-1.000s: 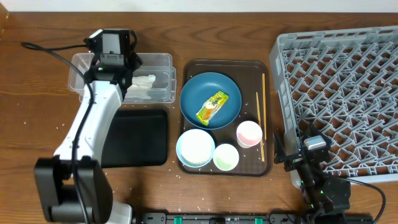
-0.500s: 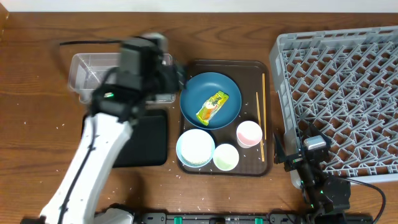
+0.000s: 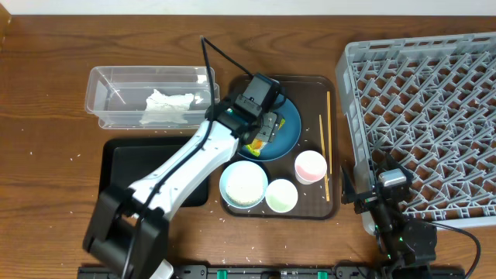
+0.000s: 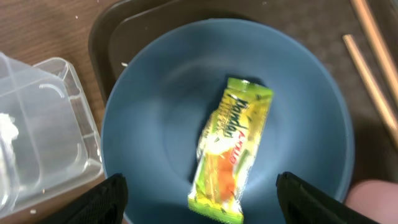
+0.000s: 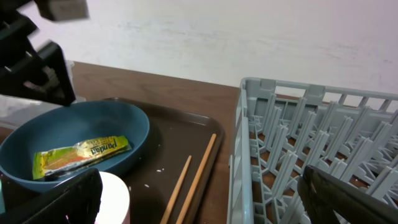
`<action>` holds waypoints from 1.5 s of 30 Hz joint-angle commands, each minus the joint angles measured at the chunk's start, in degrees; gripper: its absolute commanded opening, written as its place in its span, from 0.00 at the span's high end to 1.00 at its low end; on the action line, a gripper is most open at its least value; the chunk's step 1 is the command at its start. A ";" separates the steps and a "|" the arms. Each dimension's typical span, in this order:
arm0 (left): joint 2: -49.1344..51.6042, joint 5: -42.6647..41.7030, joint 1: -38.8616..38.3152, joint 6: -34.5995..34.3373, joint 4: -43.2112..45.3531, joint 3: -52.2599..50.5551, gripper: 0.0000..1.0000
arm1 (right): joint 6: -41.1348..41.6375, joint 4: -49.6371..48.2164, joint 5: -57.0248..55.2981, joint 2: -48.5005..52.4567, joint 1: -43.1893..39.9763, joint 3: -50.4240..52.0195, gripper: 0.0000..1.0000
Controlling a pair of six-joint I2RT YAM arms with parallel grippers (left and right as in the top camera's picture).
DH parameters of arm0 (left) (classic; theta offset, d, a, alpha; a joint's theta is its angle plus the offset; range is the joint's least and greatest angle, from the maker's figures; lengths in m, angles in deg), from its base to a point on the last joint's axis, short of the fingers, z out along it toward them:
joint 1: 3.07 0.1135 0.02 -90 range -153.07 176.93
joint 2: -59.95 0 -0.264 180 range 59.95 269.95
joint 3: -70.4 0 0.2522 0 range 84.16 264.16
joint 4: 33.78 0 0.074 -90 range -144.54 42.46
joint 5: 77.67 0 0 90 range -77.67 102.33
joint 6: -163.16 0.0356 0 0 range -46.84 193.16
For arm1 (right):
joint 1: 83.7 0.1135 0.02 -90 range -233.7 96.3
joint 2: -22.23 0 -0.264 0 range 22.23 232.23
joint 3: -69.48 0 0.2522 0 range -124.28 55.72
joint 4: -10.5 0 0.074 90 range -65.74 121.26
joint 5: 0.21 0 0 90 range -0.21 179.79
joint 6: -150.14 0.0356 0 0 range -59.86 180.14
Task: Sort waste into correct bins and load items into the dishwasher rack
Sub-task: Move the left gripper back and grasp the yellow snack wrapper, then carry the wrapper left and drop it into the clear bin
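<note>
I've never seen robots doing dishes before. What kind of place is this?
Probably a practice spot for tidying up after meals, not a real kitchen: a wooden table holds a grey dishwasher rack, a brown tray with a blue plate, and a clear tub with a tissue inside.

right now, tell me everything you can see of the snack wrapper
The snack wrapper is a small oblong pouch of glossy film, yellow-green with an orange patch and printed lettering, slightly crinkled. It lies flat in the well of the blue plate, at a slant, touching only the plate. The left tool hangs open above it, a finger to each side.
</note>
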 commanded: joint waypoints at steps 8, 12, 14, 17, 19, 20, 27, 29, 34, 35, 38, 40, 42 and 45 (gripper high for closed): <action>5.75 2.75 0.24 1.20 1.25 0.00 0.21 | -0.44 0.24 -0.13 0.00 -0.76 0.07 0.01; 7.87 0.92 0.24 1.25 1.55 -0.02 0.21 | -0.44 0.24 -0.13 0.02 -0.76 0.07 0.01; 9.18 -1.66 0.24 2.08 1.86 -0.02 0.21 | -0.44 0.24 -0.13 0.00 -0.76 0.07 0.01; 11.58 -3.32 0.22 2.27 2.38 -0.02 0.21 | -0.44 0.24 -0.13 0.00 -0.76 0.07 0.01; 13.38 -3.30 0.24 2.51 3.41 -0.02 0.21 | -0.44 0.24 -0.13 0.00 -0.76 0.07 0.01; 14.03 -3.28 0.24 2.78 4.00 -0.02 0.21 | -0.44 0.24 -0.13 0.00 -0.76 0.07 0.01; 16.90 -3.32 0.24 3.15 8.66 -0.02 0.21 | -0.44 0.24 -0.13 0.00 -0.76 0.07 0.01; 17.53 -3.30 0.24 3.13 9.31 -0.02 0.26 | -0.44 0.24 -0.13 0.02 -0.76 0.07 0.01; 18.16 -3.28 0.28 3.15 9.46 -0.02 0.48 | -0.44 0.24 -0.13 0.00 -0.76 0.07 0.01; 18.10 -3.19 0.28 3.13 9.68 0.00 0.54 | -0.44 0.24 -0.13 0.00 -0.76 0.07 0.01; 17.46 -3.06 0.28 3.10 9.86 0.22 0.66 | -0.44 0.22 -0.13 0.00 -0.79 0.07 0.01; 16.37 -3.08 0.28 3.08 9.66 0.44 0.72 | -0.44 0.22 -0.13 0.00 -0.76 0.07 0.01; 14.19 -3.06 0.28 3.08 9.66 0.48 0.77 | -0.44 0.24 -0.13 0.00 -0.76 0.07 0.01; 9.51 -3.04 0.28 3.08 9.66 0.50 0.81 | -0.44 0.24 -0.13 0.02 -0.76 0.07 0.01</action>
